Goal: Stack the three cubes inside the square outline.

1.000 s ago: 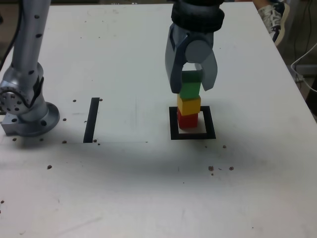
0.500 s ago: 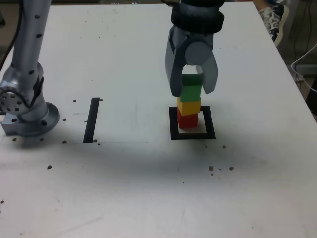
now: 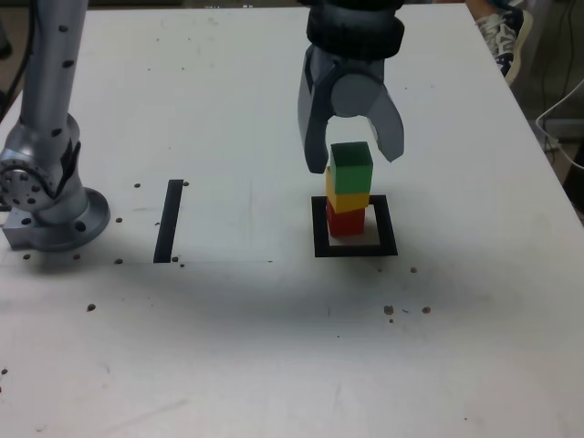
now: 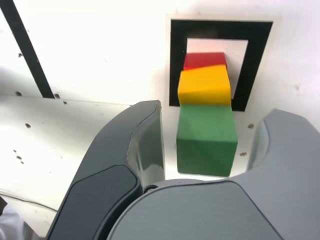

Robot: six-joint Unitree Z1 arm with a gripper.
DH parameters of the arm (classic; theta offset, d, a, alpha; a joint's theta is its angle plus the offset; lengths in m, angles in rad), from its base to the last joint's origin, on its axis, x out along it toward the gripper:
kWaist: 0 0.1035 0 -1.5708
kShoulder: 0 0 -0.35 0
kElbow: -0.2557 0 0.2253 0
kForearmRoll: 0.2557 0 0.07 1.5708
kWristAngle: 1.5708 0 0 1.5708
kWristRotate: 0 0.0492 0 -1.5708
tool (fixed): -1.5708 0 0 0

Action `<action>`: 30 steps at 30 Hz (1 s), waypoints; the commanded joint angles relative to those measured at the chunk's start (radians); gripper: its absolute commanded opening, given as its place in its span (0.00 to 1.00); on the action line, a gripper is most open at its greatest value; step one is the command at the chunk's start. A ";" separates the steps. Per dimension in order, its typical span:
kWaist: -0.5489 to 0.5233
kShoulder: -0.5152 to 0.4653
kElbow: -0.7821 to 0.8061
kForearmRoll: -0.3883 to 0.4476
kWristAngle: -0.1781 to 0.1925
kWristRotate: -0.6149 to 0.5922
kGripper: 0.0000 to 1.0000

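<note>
exterior view: green cube (image 3: pixel 351 172) tops yellow (image 3: pixel 348 202) and red cubes (image 3: pixel 346 222) (all stacked). the gripper (image 3: pixel 359 164) stands wide around the green cube.

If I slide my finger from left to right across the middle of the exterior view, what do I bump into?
The round foot of the arm → the thin black tape strip → the square outline with the cube stack inside, green cube on top.
</note>
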 commanded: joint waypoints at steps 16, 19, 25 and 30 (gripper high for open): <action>0.015 -0.186 0.101 0.004 0.038 0.010 1.00; 0.018 -0.232 0.167 -0.004 0.043 0.017 1.00; 0.015 -0.314 0.345 -0.086 0.047 0.022 1.00; 0.005 -0.374 0.521 -0.190 0.037 0.025 1.00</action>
